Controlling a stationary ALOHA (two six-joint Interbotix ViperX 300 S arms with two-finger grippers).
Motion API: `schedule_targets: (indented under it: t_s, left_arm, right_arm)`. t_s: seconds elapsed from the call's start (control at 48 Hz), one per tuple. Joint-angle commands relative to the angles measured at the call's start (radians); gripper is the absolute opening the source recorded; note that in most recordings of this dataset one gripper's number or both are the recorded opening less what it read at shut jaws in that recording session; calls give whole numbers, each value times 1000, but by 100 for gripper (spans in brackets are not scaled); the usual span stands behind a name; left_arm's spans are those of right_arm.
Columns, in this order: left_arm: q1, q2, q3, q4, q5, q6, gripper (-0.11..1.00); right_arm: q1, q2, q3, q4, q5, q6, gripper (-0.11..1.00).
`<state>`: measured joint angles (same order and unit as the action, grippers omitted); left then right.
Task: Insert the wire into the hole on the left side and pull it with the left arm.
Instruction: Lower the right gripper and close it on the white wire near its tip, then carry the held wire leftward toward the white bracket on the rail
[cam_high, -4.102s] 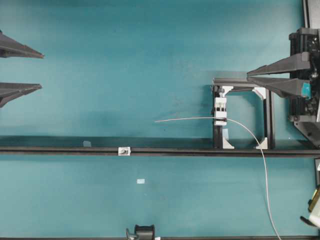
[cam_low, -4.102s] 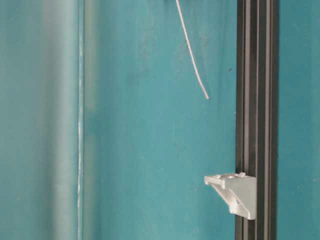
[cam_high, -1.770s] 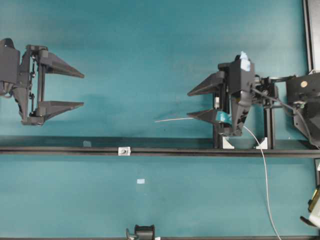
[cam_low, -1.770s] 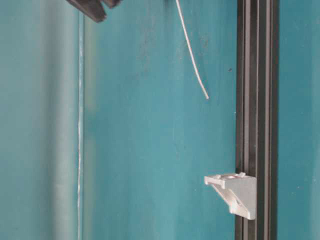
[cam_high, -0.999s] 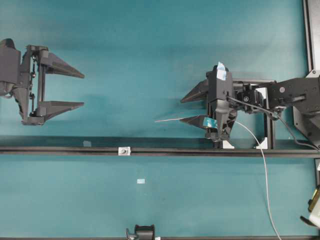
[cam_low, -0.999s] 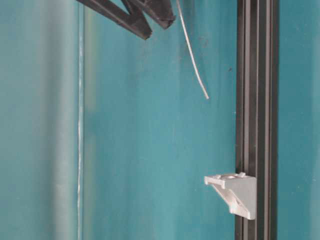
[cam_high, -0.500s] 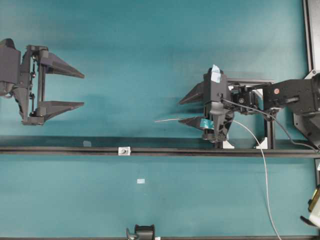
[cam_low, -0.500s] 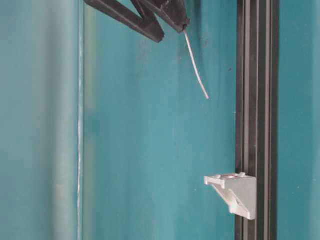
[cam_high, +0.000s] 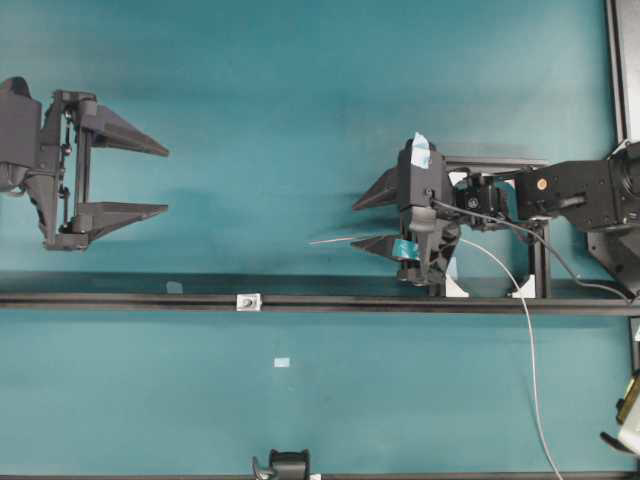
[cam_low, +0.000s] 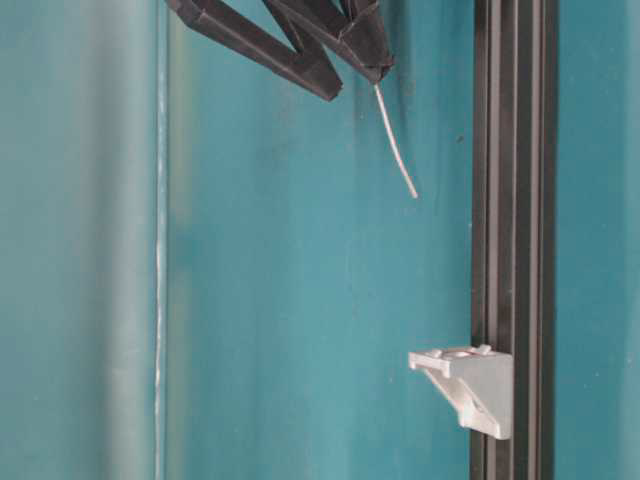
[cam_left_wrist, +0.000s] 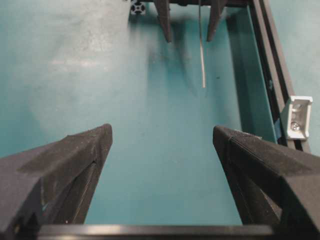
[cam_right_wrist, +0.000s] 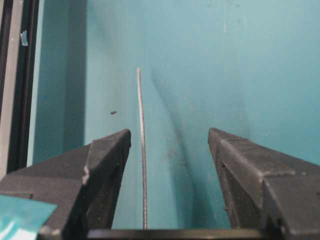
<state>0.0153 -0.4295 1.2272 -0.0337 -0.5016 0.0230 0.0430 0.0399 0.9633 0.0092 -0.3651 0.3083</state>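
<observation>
The thin grey wire (cam_high: 335, 240) runs left from under my right gripper (cam_high: 355, 225) and ends free above the black rail. In the right wrist view the wire (cam_right_wrist: 141, 150) lies between the open jaws of the right gripper (cam_right_wrist: 169, 132), close to the teal-taped finger, with a small gap. The small white-silver block (cam_high: 247, 301) with the hole sits on the rail, left of and below the wire tip (cam_low: 413, 192). My left gripper (cam_high: 167, 181) hangs open at the far left with nothing in it, and its wrist view shows the wire (cam_left_wrist: 201, 55) and block (cam_left_wrist: 296, 117) ahead.
The black rail (cam_high: 120, 299) crosses the whole table. A black square frame (cam_high: 540, 250) stands behind the right gripper, and the wire (cam_high: 530, 370) loops from it down to the front edge. A bit of white tape (cam_high: 281, 362) and a black clip (cam_high: 288, 465) lie in front.
My right gripper has slid a little further left along the wire, jaws still open around it. The wire tip and the left gripper have not moved.
</observation>
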Motion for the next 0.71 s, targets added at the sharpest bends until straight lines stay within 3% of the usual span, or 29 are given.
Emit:
schedule_targets:
  t_s: [0.0,0.5,0.562,0.687]
  left_arm:
    - [2,-5,-12,0,-9,2,69]
    - [2,-5,-12,-2,-9,0,68]
    - [2,-5,-12,0,-9,0,68]
    - [3,-5,-12,0,-9,0,68]
  right_arm:
    - [2,-6,-14,-2,-5,2,70]
    - [2,-5,-15,0,-6,2,61]
    - [2,-5,-15,-2,-5,2,52]
    - [2,-5,-14,-2,-5,0,17]
